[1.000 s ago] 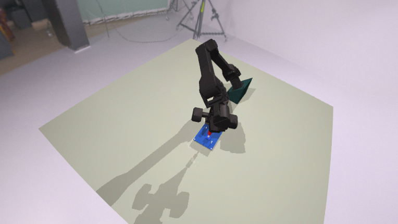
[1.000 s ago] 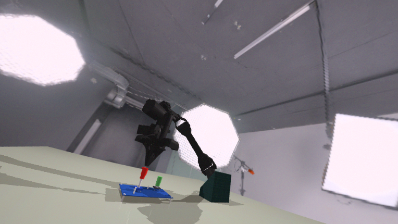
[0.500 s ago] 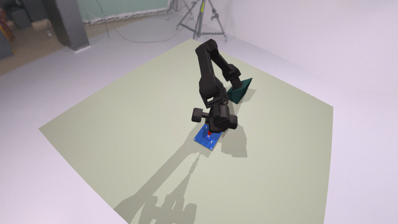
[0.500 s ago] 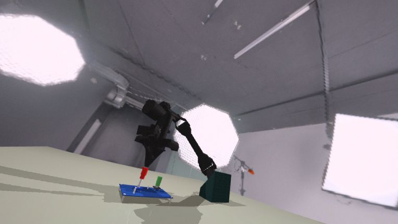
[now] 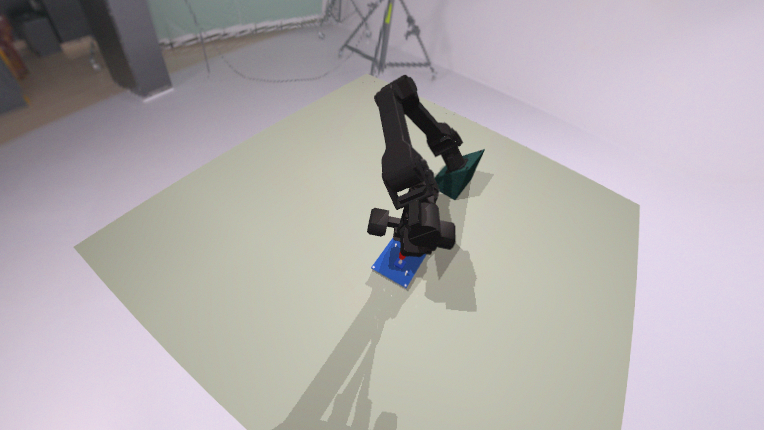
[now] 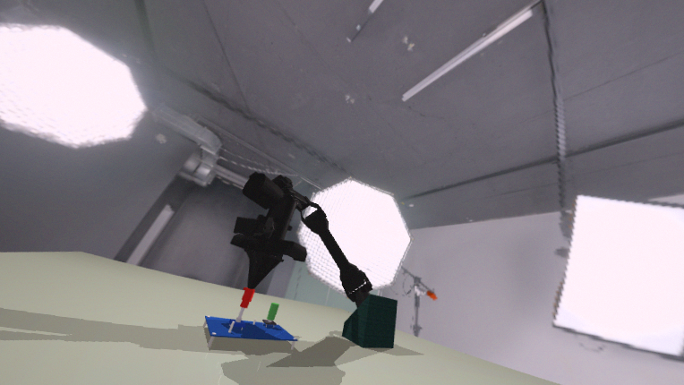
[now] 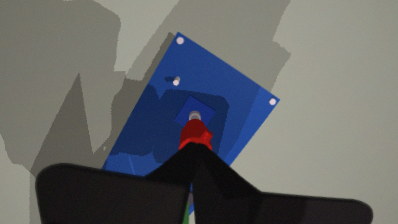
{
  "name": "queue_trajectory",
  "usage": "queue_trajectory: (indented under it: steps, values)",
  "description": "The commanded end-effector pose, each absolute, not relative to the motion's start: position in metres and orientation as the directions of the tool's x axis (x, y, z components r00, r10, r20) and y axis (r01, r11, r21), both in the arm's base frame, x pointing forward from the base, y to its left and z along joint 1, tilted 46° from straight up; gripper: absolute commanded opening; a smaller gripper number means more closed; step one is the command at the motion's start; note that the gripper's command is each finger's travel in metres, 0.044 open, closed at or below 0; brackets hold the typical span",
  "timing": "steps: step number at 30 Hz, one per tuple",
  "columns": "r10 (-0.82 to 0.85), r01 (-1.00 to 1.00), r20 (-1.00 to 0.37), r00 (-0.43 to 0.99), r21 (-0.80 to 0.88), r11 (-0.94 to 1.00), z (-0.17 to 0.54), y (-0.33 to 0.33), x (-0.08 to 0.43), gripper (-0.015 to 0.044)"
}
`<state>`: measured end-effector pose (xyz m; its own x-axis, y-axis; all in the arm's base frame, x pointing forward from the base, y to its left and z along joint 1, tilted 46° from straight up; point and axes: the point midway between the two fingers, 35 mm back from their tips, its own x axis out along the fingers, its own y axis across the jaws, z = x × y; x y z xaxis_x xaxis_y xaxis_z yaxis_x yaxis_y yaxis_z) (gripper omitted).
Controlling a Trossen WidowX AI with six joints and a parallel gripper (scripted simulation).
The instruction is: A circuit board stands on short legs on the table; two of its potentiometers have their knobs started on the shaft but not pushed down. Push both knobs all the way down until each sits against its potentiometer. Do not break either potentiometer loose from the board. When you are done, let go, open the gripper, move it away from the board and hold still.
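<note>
The blue circuit board (image 5: 414,273) (image 6: 263,334) (image 7: 215,70) stands on short legs. The red knob (image 5: 402,256) (image 6: 246,298) (image 7: 194,131) sits high on a pale shaft (image 6: 240,313), with a long bare stretch below it, above a blue square potentiometer (image 7: 192,103). My gripper (image 6: 252,287) (image 7: 194,150) is shut with nothing between its fingers. Its tips are at the top of the red knob, touching or nearly so. The green knob (image 6: 272,311) (image 7: 186,214) stands upright above a dark potentiometer (image 6: 269,322); any gap there is too small to tell. The fingers mostly hide it in the wrist view.
A small pale post (image 6: 231,327) (image 7: 176,81) rises from the board near the red knob's shaft. The arm's dark green wedge-shaped base (image 5: 458,178) (image 6: 378,320) stands on the table beyond the board. The arm's shadow falls across the board and table.
</note>
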<state>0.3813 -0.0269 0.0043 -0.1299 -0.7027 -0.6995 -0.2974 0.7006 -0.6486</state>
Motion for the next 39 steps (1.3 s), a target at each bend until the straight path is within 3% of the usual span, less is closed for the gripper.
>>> queue_trajectory:
  steps: [1,39]
  values:
    - [-0.706,-0.305,-0.695,-0.133,-0.649,0.697,0.0033,-0.0289,0.3799,0.0000]
    - [-0.707,-0.305,-0.695,-0.133,-0.650,0.696,-0.0039,-0.0363,0.3785,0.0000]
